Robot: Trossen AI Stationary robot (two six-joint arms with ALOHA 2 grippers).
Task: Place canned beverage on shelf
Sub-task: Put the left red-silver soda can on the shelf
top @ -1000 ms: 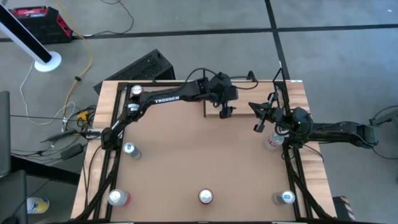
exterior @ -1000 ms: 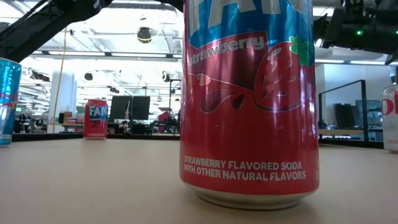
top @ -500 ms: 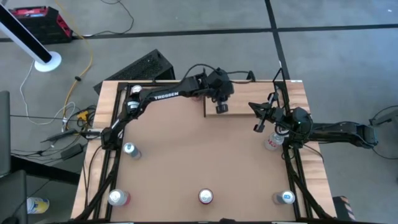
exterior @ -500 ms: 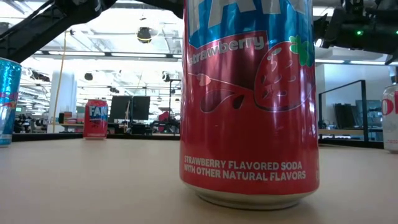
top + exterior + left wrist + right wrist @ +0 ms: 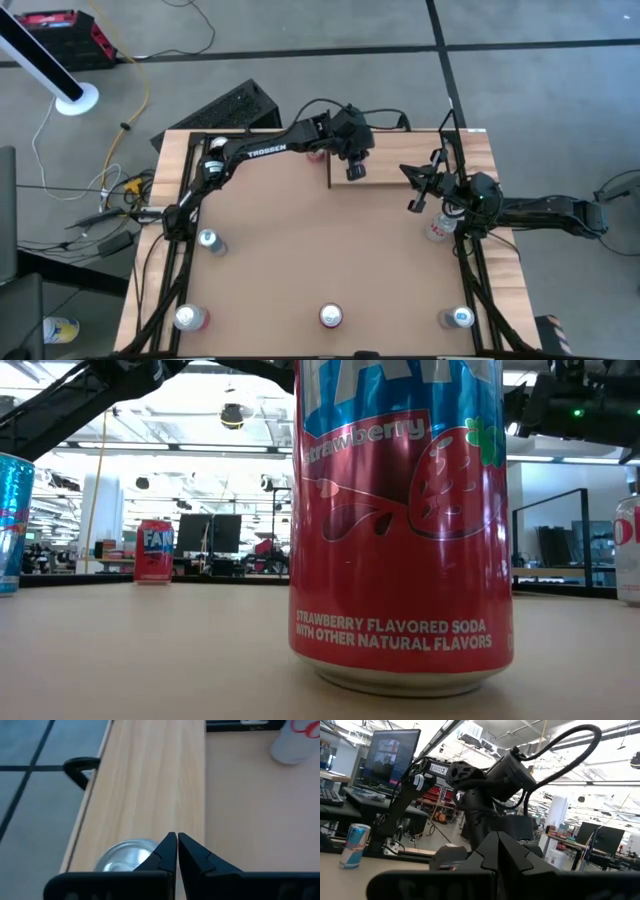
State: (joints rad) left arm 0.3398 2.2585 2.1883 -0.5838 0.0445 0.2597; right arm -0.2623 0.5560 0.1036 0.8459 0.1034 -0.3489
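Left claw (image 5: 177, 851) closed above shelf (image 5: 150, 785), can (image 5: 122, 855) beside

The left gripper (image 5: 355, 172) hangs over the shelf (image 5: 385, 171) at the table's (image 5: 300, 240) far edge.
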